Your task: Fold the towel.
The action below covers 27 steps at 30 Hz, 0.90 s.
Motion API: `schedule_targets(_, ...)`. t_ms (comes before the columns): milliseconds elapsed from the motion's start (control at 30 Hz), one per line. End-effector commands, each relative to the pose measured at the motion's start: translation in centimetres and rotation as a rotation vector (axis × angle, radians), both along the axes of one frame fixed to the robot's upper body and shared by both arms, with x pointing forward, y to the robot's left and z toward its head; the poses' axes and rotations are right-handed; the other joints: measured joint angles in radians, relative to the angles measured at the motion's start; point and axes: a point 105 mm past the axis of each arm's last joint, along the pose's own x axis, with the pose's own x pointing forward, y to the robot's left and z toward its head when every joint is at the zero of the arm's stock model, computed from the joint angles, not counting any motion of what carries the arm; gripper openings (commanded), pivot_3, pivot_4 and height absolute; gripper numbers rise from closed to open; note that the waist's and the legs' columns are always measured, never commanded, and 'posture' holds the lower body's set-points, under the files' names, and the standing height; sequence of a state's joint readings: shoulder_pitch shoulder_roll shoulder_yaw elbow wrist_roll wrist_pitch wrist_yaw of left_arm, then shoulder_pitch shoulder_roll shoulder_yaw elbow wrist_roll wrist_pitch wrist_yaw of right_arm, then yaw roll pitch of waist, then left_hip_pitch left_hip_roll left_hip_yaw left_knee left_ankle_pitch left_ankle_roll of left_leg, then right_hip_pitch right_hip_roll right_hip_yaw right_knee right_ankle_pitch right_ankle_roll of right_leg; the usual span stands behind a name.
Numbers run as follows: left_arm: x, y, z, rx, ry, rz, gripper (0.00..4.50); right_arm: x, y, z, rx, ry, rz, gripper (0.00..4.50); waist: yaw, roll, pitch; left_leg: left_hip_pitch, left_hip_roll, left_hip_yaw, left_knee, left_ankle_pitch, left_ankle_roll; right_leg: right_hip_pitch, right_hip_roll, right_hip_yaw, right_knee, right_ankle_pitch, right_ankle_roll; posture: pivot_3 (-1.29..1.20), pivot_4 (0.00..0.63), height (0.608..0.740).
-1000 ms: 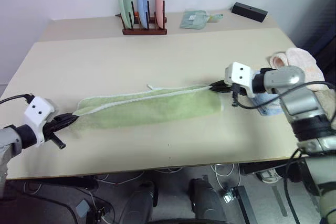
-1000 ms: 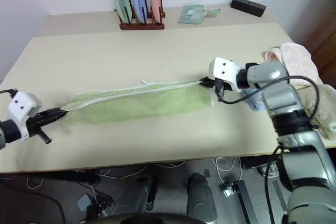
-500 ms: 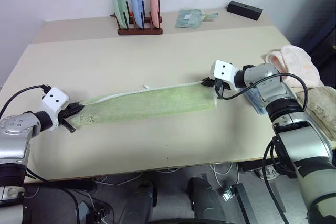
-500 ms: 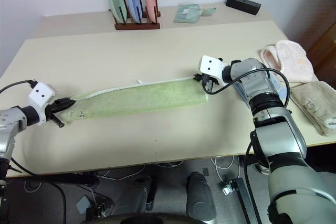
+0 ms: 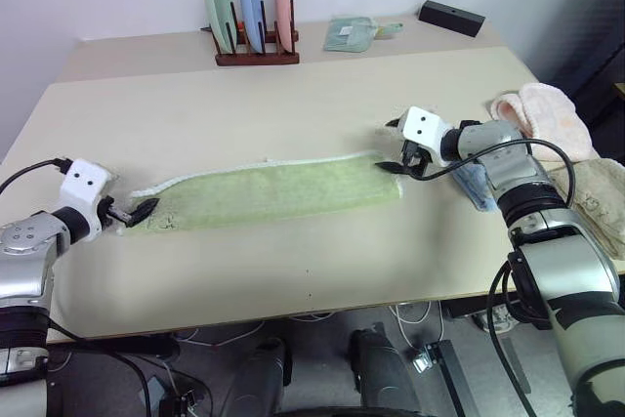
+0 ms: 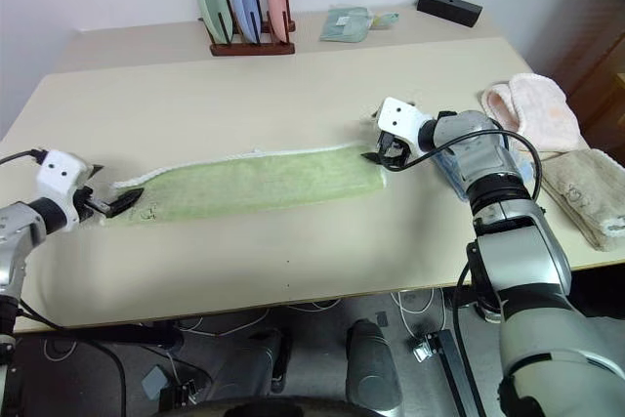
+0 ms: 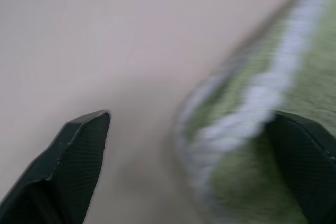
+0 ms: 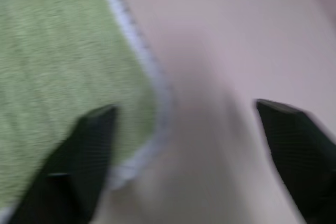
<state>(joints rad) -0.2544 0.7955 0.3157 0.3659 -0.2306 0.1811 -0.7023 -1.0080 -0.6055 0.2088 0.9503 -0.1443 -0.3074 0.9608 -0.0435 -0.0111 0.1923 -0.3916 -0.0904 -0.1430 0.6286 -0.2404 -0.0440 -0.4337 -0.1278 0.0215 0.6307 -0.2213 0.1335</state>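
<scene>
Light green terry towel point(image 5: 269, 193) with white edging lies folded in long strip, flat on beige wooden table point(image 5: 293, 109), between 2 grippers.

Head view: left gripper point(image 5: 130, 210) at strip's left end, right gripper point(image 5: 395, 150) at right end.

Wrist views: both spread wide, gripping nothing.

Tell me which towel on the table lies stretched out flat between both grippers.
The light green towel, a long strip across the table's middle; the pink-cream towel lies bunched at the right edge.
</scene>
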Motion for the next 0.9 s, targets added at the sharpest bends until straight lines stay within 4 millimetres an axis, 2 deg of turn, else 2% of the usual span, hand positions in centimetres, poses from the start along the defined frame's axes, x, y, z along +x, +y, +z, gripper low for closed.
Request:
schedule_targets(33,-0.8,0.8,3.5,-0.094,-0.141,0.067,4.50,-1.1,-1.7,4.2,0.077,-0.127,-0.020,4.40,0.003,0.000,0.000,-0.001,0.000,0.000,0.000,0.000,0.000,0.000,0.000,0.000,0.000,0.000,0.000,0.00,0.150,0.736)
schedule_targets(100,-1.6,1.0,3.6,-0.106,-0.146,0.087,4.50,-2.2,-2.4,4.7,0.121,-0.117,-0.037,4.40,0.002,0.000,0.000,-0.001,0.000,0.000,0.000,-0.001,0.000,0.000,0.000,0.000,-0.001,0.000,0.000,0.00,0.150,0.736)
schedule_targets(167,-2.5,1.6,3.6,-0.103,-0.156,0.128,4.50,-3.9,-3.0,5.0,0.242,-0.053,-0.078,4.46,0.002,0.000,0.000,0.000,0.000,0.000,0.000,-0.001,0.000,0.000,0.000,0.000,0.000,0.000,0.000,0.00,0.150,0.736)
schedule_targets(233,-3.0,1.7,4.1,-0.097,-0.185,0.153,4.50,-5.8,-2.7,4.8,0.365,0.030,-0.093,4.46,0.002,0.000,0.000,0.000,0.001,0.000,0.000,-0.001,0.000,0.000,0.000,0.000,0.000,0.000,0.000,0.00,0.150,0.736)
schedule_targets(267,-3.2,1.5,4.5,-0.088,-0.204,0.153,4.50,-6.9,-2.3,4.5,0.439,0.081,-0.103,4.46,0.004,0.000,0.000,0.000,0.001,0.000,0.000,-0.001,0.000,0.000,0.000,0.001,0.000,0.000,0.000,0.00,0.150,0.736)
schedule_targets(333,-3.2,-0.2,5.0,-0.051,-0.232,0.096,4.50,-8.5,-1.9,3.4,0.582,0.192,-0.174,4.46,0.004,-0.001,-0.001,0.000,0.002,0.000,0.001,-0.001,0.000,0.001,0.000,0.001,0.000,0.000,0.000,0.00,0.150,0.736)
schedule_targets(467,-3.2,-6.9,4.5,-0.011,-0.218,-0.131,4.50,-11.2,-1.1,0.5,0.764,0.395,-0.316,4.46,0.023,-0.001,-0.001,0.001,0.003,0.000,0.003,-0.001,0.000,0.003,0.000,0.001,-0.001,0.000,0.000,0.00,0.150,0.736)
schedule_targets(500,-3.5,-9.5,4.1,0.005,-0.208,-0.231,4.50,-11.7,-1.0,-0.2,0.814,0.444,-0.366,4.46,0.029,-0.001,-0.001,0.001,0.002,0.001,0.003,-0.001,0.000,0.003,-0.001,0.001,-0.001,0.000,0.000,0.00,0.150,0.736)
schedule_targets(600,-4.5,-14.8,2.9,0.004,-0.177,-0.430,4.50,-12.7,-0.8,-1.8,0.932,0.558,-0.499,4.46,0.034,-0.001,-0.001,0.001,0.002,0.001,0.003,-0.001,0.000,0.003,-0.001,0.002,-0.002,0.000,0.000,0.00,0.150,0.736)
schedule_targets(800,-6.6,-22.0,1.5,-0.011,-0.156,-0.716,4.50,-13.4,0.3,-4.0,1.108,0.707,-0.683,4.46,0.030,0.000,-0.002,0.001,0.001,0.002,0.002,-0.001,0.000,0.003,0.000,0.002,-0.002,0.000,0.000,0.00,0.150,0.736)
schedule_targets(900,-7.2,-23.6,1.5,-0.041,-0.166,-0.769,4.50,-13.1,1.0,-4.5,1.185,0.754,-0.750,4.46,0.028,0.001,-0.003,0.001,0.002,0.002,0.002,-0.001,0.000,0.003,0.001,0.002,-0.001,0.000,0.000,0.00,0.150,0.736)
